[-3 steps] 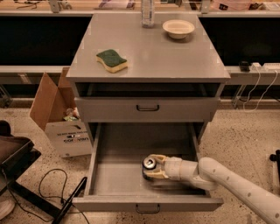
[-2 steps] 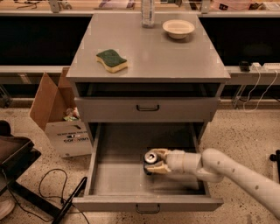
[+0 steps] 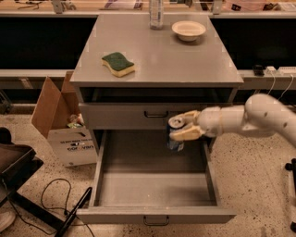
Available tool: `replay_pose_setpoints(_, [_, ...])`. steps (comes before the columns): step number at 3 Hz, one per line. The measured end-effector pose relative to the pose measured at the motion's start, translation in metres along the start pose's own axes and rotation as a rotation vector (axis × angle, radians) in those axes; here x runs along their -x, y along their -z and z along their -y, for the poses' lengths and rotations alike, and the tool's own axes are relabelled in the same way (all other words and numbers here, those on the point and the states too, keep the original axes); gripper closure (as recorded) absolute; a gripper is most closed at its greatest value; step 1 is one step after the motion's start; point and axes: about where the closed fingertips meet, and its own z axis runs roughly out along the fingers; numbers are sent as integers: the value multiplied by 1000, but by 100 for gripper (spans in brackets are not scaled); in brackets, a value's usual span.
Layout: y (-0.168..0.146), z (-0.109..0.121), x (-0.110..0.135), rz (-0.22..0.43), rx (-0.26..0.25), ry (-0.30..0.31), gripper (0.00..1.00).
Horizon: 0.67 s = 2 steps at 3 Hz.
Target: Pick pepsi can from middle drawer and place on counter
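Observation:
The pepsi can (image 3: pixel 175 136), dark blue with a silver top, hangs in the air above the open middle drawer (image 3: pixel 155 190), level with the shut drawer front above it. My gripper (image 3: pixel 184 126) is shut on the pepsi can, its cream fingers (image 3: pixel 186 133) wrapped around the can's upper part from the right. My white arm (image 3: pixel 245 118) reaches in from the right. The drawer tray below holds nothing. The grey counter (image 3: pixel 157 53) lies above and behind the can.
On the counter lie a green and yellow sponge (image 3: pixel 118 63), a cream bowl (image 3: pixel 188 30) and a clear bottle (image 3: pixel 156 14) at the back. A cardboard box (image 3: pixel 62 125) stands left of the cabinet. A black cable (image 3: pixel 55 199) lies on the floor.
My gripper has lifted the pepsi can up out of the drawer tray to the height of the upper drawer front. The arm has risen with it.

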Motion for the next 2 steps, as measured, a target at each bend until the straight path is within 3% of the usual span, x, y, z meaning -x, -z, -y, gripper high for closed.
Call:
replay_pose_setpoints(1, [66, 20, 95, -30, -68, -18, 100])
replay_pose_setpoints(2, [115, 39, 170, -32, -144, -30, 100])
